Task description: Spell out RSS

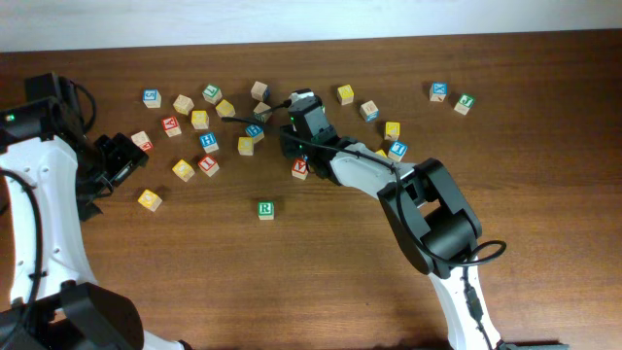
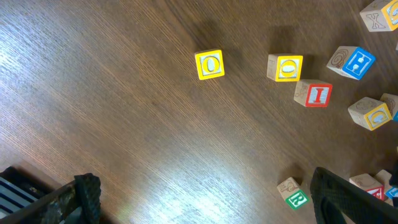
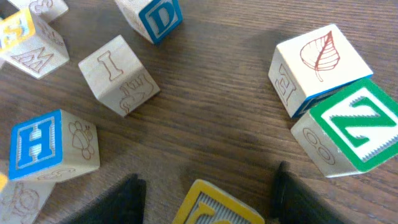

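The green-faced R cube [image 1: 265, 210] lies alone on the wood, in front of the cube cluster. It also shows in the left wrist view [image 2: 296, 199], just inside the right finger. My left gripper [image 2: 208, 202] is open and empty, and sits at the left of the table [image 1: 119, 163]. My right gripper [image 3: 208, 186] is open and low over the cluster [image 1: 280, 124]. A yellow-faced cube [image 3: 217, 210] lies between its fingers with gaps on both sides, and its letter is cut off. I cannot pick out any S cube.
Two yellow O cubes [image 2: 209, 65] [image 2: 287, 68] and a red I cube [image 2: 318, 94] lie ahead of the left gripper. Near the right gripper are a green Z cube [image 3: 354, 124], a leaf cube [image 3: 320, 59], a blue H cube [image 3: 37, 144] and a blue D cube [image 3: 158, 18].
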You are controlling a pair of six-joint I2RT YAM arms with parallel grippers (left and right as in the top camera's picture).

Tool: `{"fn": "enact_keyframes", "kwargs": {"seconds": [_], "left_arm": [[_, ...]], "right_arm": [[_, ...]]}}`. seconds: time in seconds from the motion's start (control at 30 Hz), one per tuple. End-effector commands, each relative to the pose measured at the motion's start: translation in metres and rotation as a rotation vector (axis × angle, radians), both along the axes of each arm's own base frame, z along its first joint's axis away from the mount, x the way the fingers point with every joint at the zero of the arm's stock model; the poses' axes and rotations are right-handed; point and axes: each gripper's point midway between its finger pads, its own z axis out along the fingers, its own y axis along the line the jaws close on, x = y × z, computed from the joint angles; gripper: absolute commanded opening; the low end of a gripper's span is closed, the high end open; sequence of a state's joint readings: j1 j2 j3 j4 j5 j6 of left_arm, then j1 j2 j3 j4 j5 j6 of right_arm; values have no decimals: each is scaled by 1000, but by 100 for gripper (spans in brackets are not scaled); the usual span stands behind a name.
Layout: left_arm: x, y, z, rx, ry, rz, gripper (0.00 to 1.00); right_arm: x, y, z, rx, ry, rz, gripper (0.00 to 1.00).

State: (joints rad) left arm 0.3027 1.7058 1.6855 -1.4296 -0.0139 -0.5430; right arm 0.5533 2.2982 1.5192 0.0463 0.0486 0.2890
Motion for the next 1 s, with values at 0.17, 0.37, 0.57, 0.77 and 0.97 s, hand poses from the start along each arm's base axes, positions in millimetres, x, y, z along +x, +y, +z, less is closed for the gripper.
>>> {"fn": "enact_keyframes", "kwargs": {"seconds": [0.17,0.37,0.57,0.77,0.97], "left_arm": [[-1,0,2,1,-7,11,99],[-1,0,2,1,-7,11,99],[-1,0,2,1,-7,11,99],[-1,0,2,1,-7,11,99],[-1,0,2,1,-7,11,99]], "right_arm": [[14,6,72,4,-18,-15,27],[-42,-28,223,6,-20,-16,25],[-155,-98,301,17,104,-88,25],[-214,-134,200,-196,450,-123,25],[-208,-96,53,76,572,-249,25]]}}
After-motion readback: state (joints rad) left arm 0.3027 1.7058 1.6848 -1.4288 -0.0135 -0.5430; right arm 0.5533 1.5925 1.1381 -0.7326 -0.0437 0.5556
